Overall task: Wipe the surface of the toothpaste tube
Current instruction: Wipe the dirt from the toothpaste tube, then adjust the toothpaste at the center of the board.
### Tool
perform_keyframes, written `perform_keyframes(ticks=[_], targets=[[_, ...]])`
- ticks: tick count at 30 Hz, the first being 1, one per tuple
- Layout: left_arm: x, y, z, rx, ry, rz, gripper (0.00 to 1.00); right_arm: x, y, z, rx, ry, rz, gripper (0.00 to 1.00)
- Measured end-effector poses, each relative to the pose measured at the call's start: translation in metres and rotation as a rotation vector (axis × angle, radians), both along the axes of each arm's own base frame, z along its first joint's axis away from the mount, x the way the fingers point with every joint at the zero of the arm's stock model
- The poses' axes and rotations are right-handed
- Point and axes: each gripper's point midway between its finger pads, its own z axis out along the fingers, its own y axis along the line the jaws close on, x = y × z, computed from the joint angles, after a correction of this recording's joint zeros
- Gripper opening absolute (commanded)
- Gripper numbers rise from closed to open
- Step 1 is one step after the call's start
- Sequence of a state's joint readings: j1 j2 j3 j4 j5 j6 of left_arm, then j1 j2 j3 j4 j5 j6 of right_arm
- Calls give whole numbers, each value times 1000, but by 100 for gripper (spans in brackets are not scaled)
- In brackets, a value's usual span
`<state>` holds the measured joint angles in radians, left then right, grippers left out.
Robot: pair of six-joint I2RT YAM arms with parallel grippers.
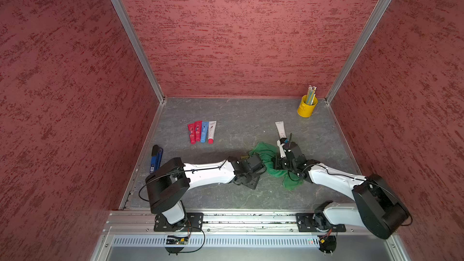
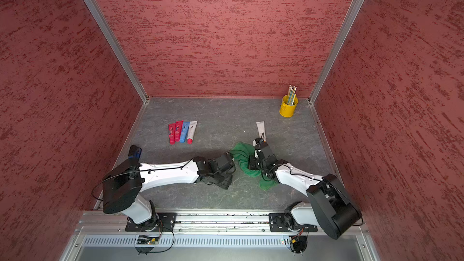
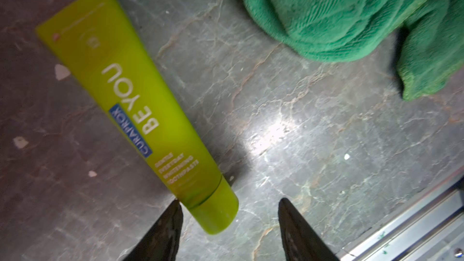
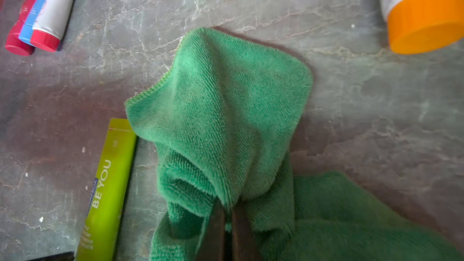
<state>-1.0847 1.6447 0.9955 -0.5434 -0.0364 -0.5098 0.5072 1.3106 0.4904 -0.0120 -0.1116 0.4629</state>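
The toothpaste tube [image 3: 130, 101] is lime green with "BE YOU" printed on it, and it lies flat on the grey marbled table [image 3: 288, 126]. Its cap end sits between the fingers of my left gripper [image 3: 230, 200], which is open; the cap is close to one fingertip [image 3: 175, 212] and well clear of the other. The tube [image 4: 108, 192] lies beside the bunched green cloth [image 4: 226, 101]. My right gripper [image 4: 228, 203] is shut on a fold of that cloth. In both top views the cloth [image 1: 266, 154] [image 2: 242, 151] lies between the two wrists.
A row of several small red, blue and white tubes [image 1: 202, 131] lies at the back left. A white tube with an orange cap [image 4: 424, 13] lies beyond the cloth. A yellow pencil cup [image 1: 307, 106] stands at the back right. A blue stapler [image 1: 156, 158] lies by the left wall.
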Motion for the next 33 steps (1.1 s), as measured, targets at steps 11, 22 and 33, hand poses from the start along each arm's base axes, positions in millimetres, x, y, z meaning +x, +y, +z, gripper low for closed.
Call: perform_keyframes(ticks=[11, 22, 33], targets=[[62, 26, 10, -279, 74, 222, 39, 0, 2, 0, 42, -20, 13, 0], [47, 17, -17, -385, 202, 284, 37, -1, 7, -1, 65, -20, 32, 0], [48, 11, -14, -346, 166, 276, 13, -1, 8, -1, 69, -21, 40, 0]])
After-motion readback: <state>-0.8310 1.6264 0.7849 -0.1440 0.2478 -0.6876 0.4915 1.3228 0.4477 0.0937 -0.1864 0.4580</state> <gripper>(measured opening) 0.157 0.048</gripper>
